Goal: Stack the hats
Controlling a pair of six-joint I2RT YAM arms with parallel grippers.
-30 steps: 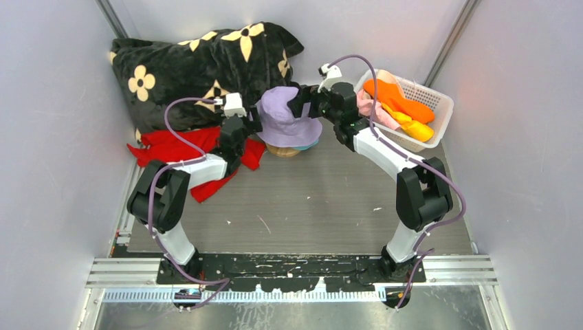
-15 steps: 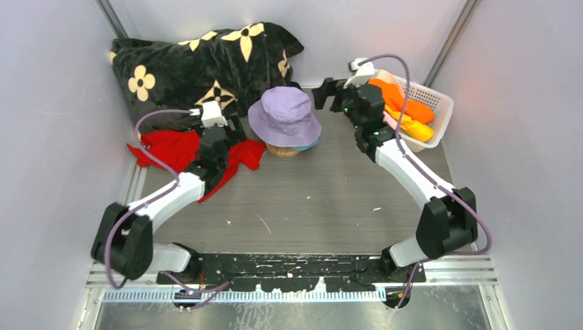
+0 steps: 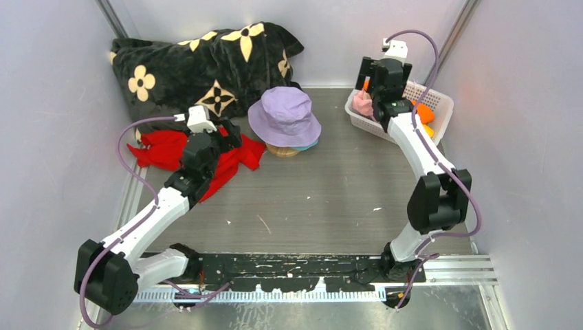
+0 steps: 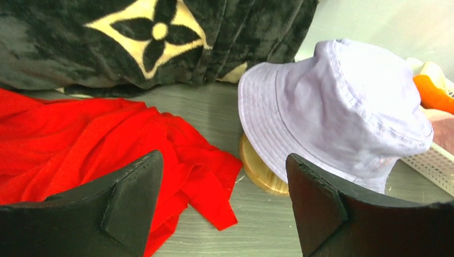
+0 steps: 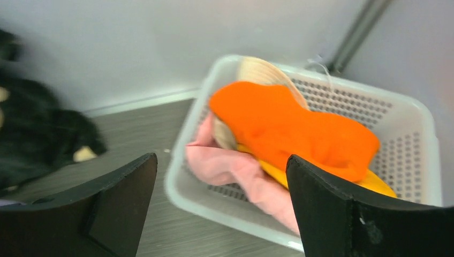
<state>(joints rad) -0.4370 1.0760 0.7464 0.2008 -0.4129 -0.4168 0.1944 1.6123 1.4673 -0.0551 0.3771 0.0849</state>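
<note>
Left wrist view: lavender hat (image 4: 342, 107) sits crown-up, brim drooping, beyond the left pincer (image 4: 224, 156), spread and empty.

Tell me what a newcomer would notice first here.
A lavender hat covers a teal hat at far centre, with a red cloth to its left and a black flowered blanket behind. Back right, the open right gripper hovers at a white basket with an orange hat over a pink hat.

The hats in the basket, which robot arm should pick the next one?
Probably the right. The right gripper hangs open right at the basket holding the orange hat and pink hat. The left gripper sits open over the red cloth, left of the lavender hat.
</note>
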